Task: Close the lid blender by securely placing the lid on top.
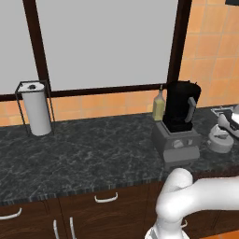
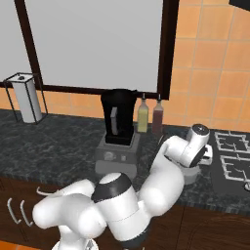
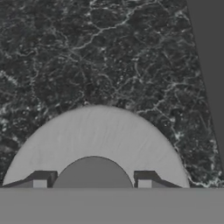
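The lid (image 3: 98, 144) sits right under the gripper (image 3: 92, 183). In the hand view it is a big round light-grey shape, and its darker knob (image 3: 92, 173) lies just between the two small dark finger tips (image 3: 40, 183). One tip is on each side of the knob, and both are very close to the top of the lid. The tips stand apart with the knob between them. I cannot tell if they are pressing on the knob or just next to it.

The lid rests on the dark speckled counter (image 3: 87, 57). The counter spreads out past the lid, away from the gripper.

In the left base view the lid (image 1: 220, 140) is at the far right of the counter (image 1: 84, 154), with the white hand (image 1: 229, 120) coming down on it from above. The blender (image 1: 179, 123) stands just to the left of the lid and hand. Its tall black jar is open at the top, and it sits on a grey boxy base. A small yellowish bottle (image 1: 158, 106) stands behind the blender, near the wall. A white paper-towel roll (image 1: 36, 112) stands far off to the left.

In the right base view the hand (image 2: 197, 146) is low over the counter, to the right of the blender (image 2: 118, 132). Two bottles (image 2: 142, 117) stand behind. A stove top (image 2: 233, 151) lies on the hand's other side.
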